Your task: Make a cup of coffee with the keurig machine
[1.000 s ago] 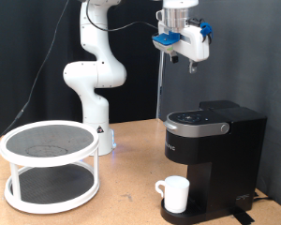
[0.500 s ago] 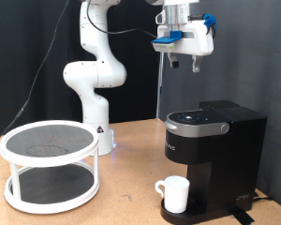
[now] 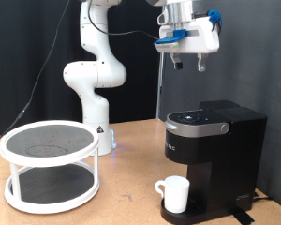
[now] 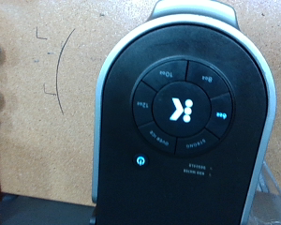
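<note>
The keurig machine [image 3: 214, 150] stands on the wooden table at the exterior view's right, with its lid down. The white cup [image 3: 175, 194] sits on the machine's drip base under the spout, handle towards the exterior view's left. My gripper [image 3: 189, 65] hangs high above the machine's top, well apart from it, open and holding nothing. The wrist view looks straight down on the machine's top panel [image 4: 183, 108], with its lit round button ring and a small power button [image 4: 141, 160]. The cup is hidden in the wrist view.
A white two-tier round rack [image 3: 49, 164] stands on the table at the exterior view's left. The arm's white base [image 3: 96, 84] rises behind it. A thin upright pole [image 3: 160, 94] stands behind the machine. Bare wooden tabletop [image 3: 131, 192] lies between the rack and the machine.
My gripper has shifted a little towards the exterior view's right, turning over the machine. The cup and machine have not moved.
</note>
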Controlling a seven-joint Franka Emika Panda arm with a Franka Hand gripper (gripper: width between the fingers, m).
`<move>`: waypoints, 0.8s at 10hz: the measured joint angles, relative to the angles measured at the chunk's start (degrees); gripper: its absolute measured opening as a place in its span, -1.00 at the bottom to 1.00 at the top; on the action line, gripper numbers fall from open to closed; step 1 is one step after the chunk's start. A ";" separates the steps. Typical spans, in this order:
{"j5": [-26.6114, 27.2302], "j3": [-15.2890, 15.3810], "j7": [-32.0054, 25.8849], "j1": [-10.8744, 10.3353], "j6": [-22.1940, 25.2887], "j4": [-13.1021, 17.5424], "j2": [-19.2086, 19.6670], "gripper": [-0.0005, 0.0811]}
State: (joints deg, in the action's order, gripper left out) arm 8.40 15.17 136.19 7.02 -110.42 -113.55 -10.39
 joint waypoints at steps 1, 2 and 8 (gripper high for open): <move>-0.82 0.00 -0.08 0.00 0.04 0.40 1.07 0.81; -1.66 -0.01 -0.71 0.00 0.04 0.48 2.10 0.81; -1.52 0.27 -5.39 -0.08 0.33 -2.39 5.32 -0.21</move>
State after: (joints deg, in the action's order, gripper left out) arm 6.87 15.44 130.80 6.95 -110.09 -115.94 -5.07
